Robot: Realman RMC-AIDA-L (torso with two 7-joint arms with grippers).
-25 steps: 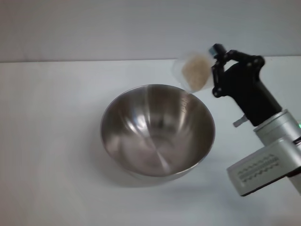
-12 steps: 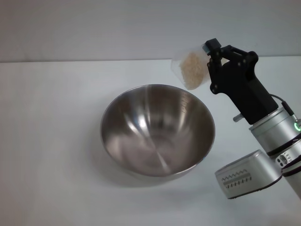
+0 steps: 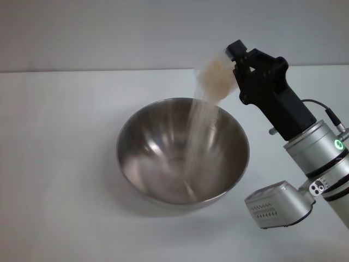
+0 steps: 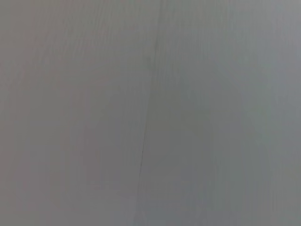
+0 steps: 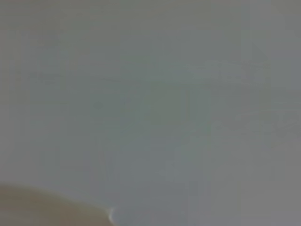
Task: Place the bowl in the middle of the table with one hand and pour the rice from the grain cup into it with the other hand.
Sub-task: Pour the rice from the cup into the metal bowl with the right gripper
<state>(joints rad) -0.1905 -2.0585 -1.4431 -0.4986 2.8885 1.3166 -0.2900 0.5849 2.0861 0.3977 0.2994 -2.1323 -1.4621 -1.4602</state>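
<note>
The steel bowl (image 3: 182,153) stands upright in the middle of the white table (image 3: 54,164) in the head view. Above its far right rim my right gripper (image 3: 233,73) is shut on the clear grain cup (image 3: 217,80), which is tipped towards the bowl. Pale rice (image 3: 197,131) falls from the cup's lip in a blurred stream into the bowl. My left gripper is out of view. The left wrist view shows only a plain grey surface, and the right wrist view a grey surface with a pale edge in one corner.
A grey wall (image 3: 109,33) rises behind the table's far edge. My right arm (image 3: 305,158) reaches in across the table's right side, beside the bowl.
My right gripper has risen and tipped the grain cup further over the bowl's rim. Rice now streams out of the cup; before, it stayed inside. The bowl has not moved.
</note>
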